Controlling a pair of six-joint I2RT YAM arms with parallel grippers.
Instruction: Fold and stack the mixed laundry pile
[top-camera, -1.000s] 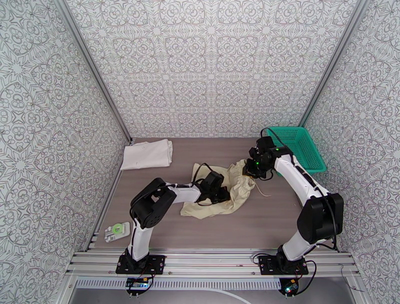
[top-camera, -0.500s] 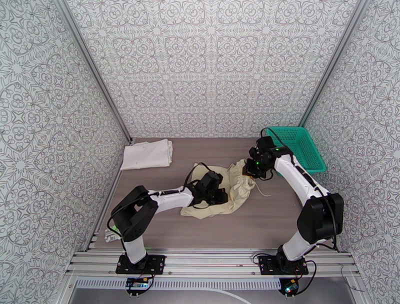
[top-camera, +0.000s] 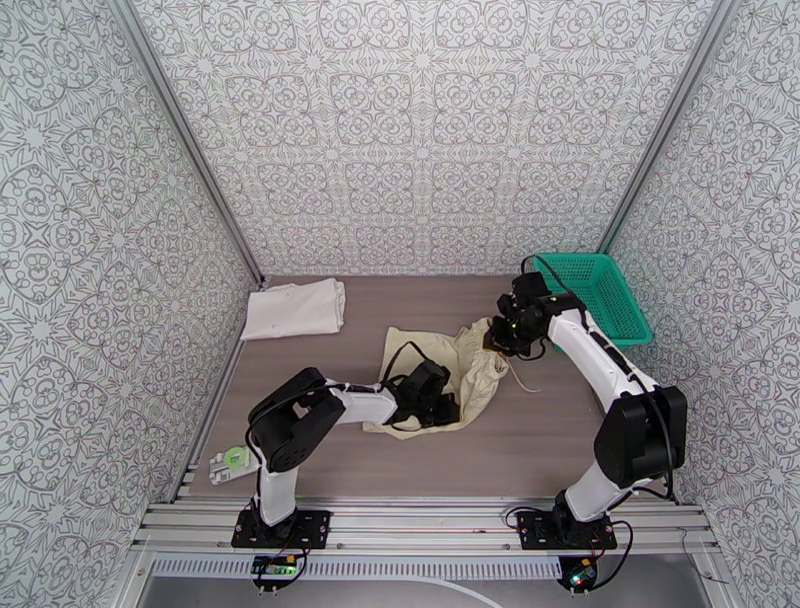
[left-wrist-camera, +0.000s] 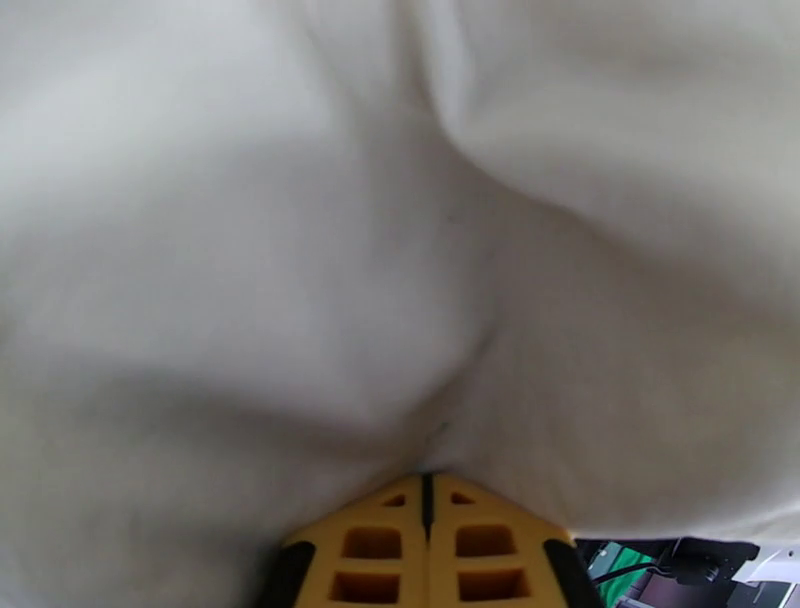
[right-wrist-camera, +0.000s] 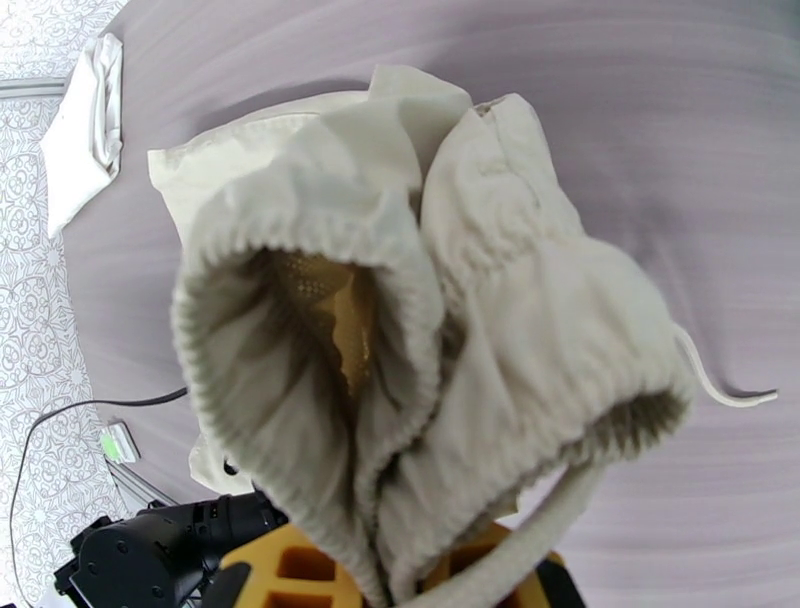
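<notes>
Brown table (top-camera: 560, 440), patterned walls. Top view: beige garment (top-camera: 470, 360) mid-table, folded white T-shirt (top-camera: 295, 308) back-left, teal basket (top-camera: 600, 290) back-right. Left gripper (top-camera: 437, 402) sits on the garment's near edge, right gripper (top-camera: 497, 340) at its far-right end. Left wrist: fingers (left-wrist-camera: 480, 545) pressed together, cloth pinched at the tips (creases converge there). Right wrist: fingers (right-wrist-camera: 290, 568) clamp the elastic waistband, drawstring (right-wrist-camera: 720, 385) lies on the table.

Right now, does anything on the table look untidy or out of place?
The beige garment is bunched in mid-table, its waistband lifted by the right gripper and its near part pinched by the left gripper. Its drawstring trails loose on the table. The white T-shirt lies folded at the far left.
</notes>
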